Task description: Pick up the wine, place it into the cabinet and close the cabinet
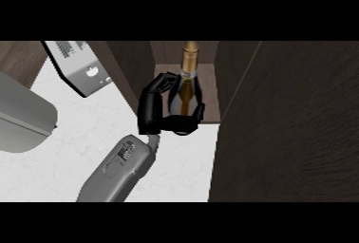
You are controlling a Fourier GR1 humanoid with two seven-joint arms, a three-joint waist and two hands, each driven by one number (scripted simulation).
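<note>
A dark glass wine bottle (186, 90) with a gold foil neck and a gold label is held up at the front edge of the open dark brown wooden cabinet (133, 66). Its neck points toward the back of the cabinet. Taking this bottle as the landmark: one black hand (155, 107) is curled round its lower body, with fingers against the bottle's left side near the shoulder and the thumb wrapped across the bottle's right side near the base. The bottle's bottom is hidden behind the hand's palm. Which arm this is cannot be told for sure from the single forearm; it comes up from the lower left of the bottle, and I take it as the left. The grey forearm (119, 171) slopes away from the bottle toward the lower edge of the view, over the white marbled tabletop (70, 147).

Right of the bottle stands the cabinet's broad dark wooden door (288, 123), swung open and filling the right side of the view. Left of the bottle, beyond the cabinet's side wall, a silver boxy appliance (77, 66) with a white knob sits on the tabletop. Farther left of the bottle lies a rounded grey metal basin (21, 118) at the view's edge.
</note>
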